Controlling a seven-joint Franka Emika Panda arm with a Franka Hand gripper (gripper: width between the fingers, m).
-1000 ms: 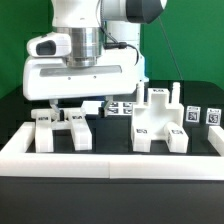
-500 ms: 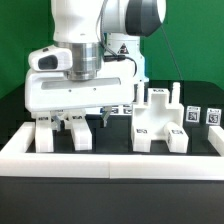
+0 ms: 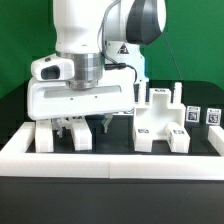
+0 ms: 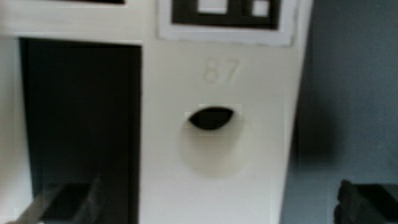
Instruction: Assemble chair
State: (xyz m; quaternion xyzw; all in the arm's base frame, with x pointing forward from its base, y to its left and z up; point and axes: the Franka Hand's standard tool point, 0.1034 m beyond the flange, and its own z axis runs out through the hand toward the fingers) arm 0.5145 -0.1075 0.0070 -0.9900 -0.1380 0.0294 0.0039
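Look at the arm (image 3: 80,92) in the exterior view. In the last second it has come down in steps. The wrist now sits low, in the lower left part of the frame, and the jaws reach down among the small white parts there. Before, they were hanging clearly above these parts.

The wrist view shows what this means. A white block (image 4: 214,150) with a round hole (image 4: 212,118) and a tag (image 4: 222,10) fills the picture. The two dark fingertips (image 4: 63,205) stand one on each side of it. The jaws are wide and hold nothing; I cannot tell if a fingertip already touches the block.

The chair is not yet one piece. Its parts lie loose on the dark desk (image 3: 115,140), behind the white wall (image 3: 110,162). The block under the wrist (image 3: 80,136) and a second one (image 3: 45,134) just beside it are legs of one joined part at lower left. The big part with pegs (image 3: 160,125) stands at the centre right, apart from them and pushed slightly to the right in this second.

So I judge that the approach is nearly finished and closing on the block is the next step. You should check that the block is centred between the fingertips, because the other leg of the same part is very near and a fingertip must fit between them.
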